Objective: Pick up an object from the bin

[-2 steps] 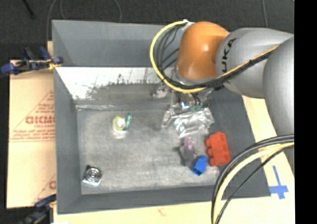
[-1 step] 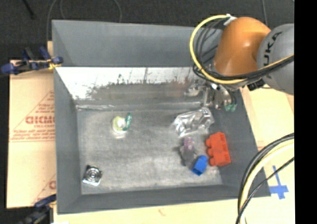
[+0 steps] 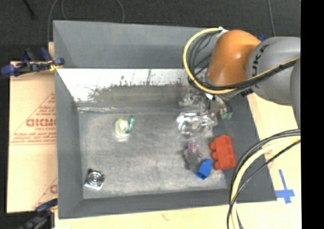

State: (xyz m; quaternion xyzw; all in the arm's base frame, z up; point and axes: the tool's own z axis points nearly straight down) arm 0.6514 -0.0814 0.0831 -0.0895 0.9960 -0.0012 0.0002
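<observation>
Camera view: hand [image 3: 194, 120], grip state unclear, over the scuffed grey bin [image 3: 147, 164] near a red block [image 3: 223, 152].

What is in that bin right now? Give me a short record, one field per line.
bin: grey metal bin, a few loose things
gripper: gripper low in the right half, toward the far wall
nearest gripper: purple-grey piece just in front of it
beside that: blue block and red brick, close together
left-centre: pale round thing with a green bit
near-left corner: small silvery thing
</observation>
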